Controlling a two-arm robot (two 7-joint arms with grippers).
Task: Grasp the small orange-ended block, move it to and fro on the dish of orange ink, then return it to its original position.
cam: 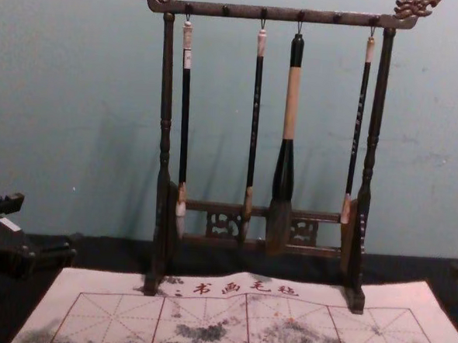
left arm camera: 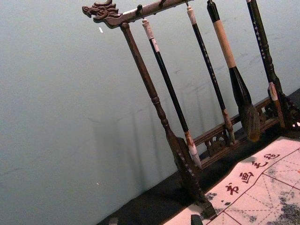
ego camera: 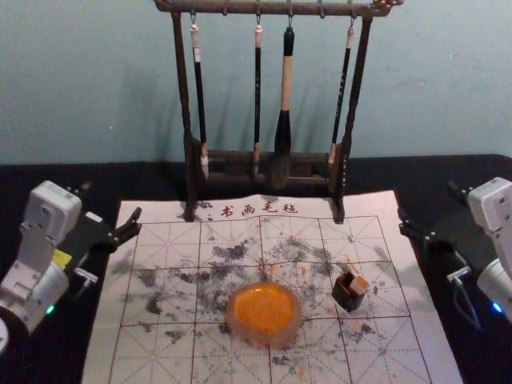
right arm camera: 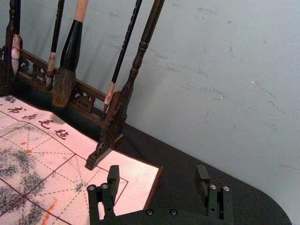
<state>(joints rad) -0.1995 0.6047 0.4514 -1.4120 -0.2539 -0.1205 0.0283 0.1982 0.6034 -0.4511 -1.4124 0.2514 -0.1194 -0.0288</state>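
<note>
Well | head: dish (ego camera: 264,314), block (ego camera: 359,285), left gripper (ego camera: 111,202), right gripper (ego camera: 428,205) | wrist views: fingers (right arm camera: 113,177) apart

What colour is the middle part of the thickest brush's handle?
The middle part is light tan; the chest view shows best.

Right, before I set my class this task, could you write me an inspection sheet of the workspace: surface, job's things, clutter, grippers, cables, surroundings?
Surface: black table; white gridded mat on it, stained with dark ink and orange specks.
Job's things: dish of orange ink near the mat's middle; orange-ended block leaning in a small dark holder, to the dish's right.
Clutter: dark wooden rack at the mat's far edge, four brushes hanging from it.
Grippers: left gripper by the mat's left edge, right gripper by its right; both open, holding nothing.
Cables: thin one looping below the right arm's wrist.
Surroundings: blue-green wall behind, lightly scuffed.
</note>
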